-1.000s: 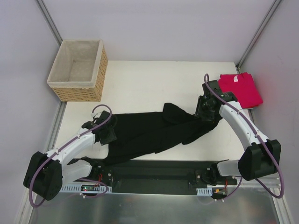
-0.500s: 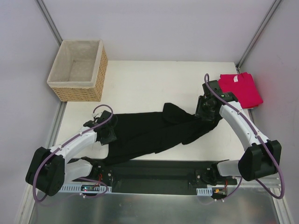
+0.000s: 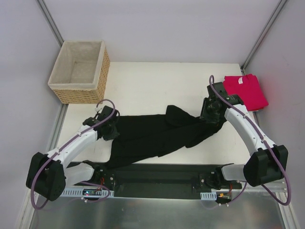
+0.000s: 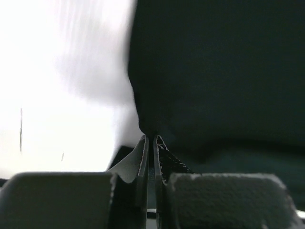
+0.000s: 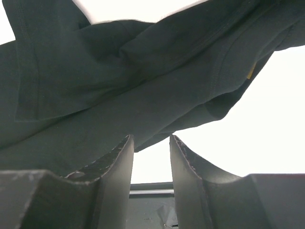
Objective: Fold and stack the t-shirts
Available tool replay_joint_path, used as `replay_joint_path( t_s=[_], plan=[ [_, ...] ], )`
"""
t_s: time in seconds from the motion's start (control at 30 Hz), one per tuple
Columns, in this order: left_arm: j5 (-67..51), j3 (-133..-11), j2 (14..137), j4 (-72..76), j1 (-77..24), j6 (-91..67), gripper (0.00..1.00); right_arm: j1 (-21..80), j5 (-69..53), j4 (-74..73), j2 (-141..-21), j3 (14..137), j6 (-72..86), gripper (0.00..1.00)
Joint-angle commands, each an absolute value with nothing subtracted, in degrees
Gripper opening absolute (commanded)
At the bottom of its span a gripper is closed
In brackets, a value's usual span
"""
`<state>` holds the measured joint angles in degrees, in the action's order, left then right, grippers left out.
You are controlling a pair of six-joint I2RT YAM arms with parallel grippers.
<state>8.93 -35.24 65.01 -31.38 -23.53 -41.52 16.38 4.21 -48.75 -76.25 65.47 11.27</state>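
The white table [image 3: 152,81] carries the black t-shirt [image 3: 152,136], crumpled across its near middle. A wicker basket [image 3: 81,90] stands at the far left corner, and the folded red t-shirt [image 3: 245,90] lies far right. The left pincer [image 4: 150,139] is clamped on the black t-shirt's left edge. The right pincer [image 5: 151,143] stands parted at its right end, gripping nothing.

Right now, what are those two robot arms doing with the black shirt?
They are getting the black t-shirt ready to fold. It lies rumpled and stretched across the table. The left gripper is pinched shut on the shirt's left edge. The right gripper sits at the other end with its jaws open, holding nothing. The pinkish-red t-shirt lies folded at the far right corner, so only the black one is left to do.
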Motion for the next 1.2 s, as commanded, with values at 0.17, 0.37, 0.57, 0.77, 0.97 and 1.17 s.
replay_joint_path(
  t_s=[0.17, 0.37, 0.57, 0.77, 0.97, 1.17],
  plan=[
    [11.34, -59.41, 59.5, -40.69, -23.12, -35.42, 0.0, 16.35, 7.29, -50.89, -73.21, 67.15, 10.55, 0.38],
    [13.88, -59.59, 59.77, -40.61, -23.12, -38.22, 0.0, 16.35, 8.7, -51.5, -72.69, 66.97, 10.55, 0.38],
    [18.89, -57.14, 57.22, -41.22, -23.12, -39.63, 0.0, 13.91, 15.56, -55.27, -72.94, 66.97, 13.01, 0.41],
    [20.57, -54.15, 55.55, -43.5, -23.03, -41.22, 0.0, 3.98, 13.36, -53.54, -79.27, 64.16, 8.71, 0.41],
    [18.82, -52.74, 55.02, -43.51, -23.03, -40.96, 0.0, -9.99, -4.02, -44.22, -83.76, 61.35, 3.61, 0.4],
    [17.76, -51.77, 55.9, -43.51, -23.03, -41.57, 0.0, -12.39, -9.5, -41.75, -86.31, 64.94, 4.48, 0.38]
  ],
)
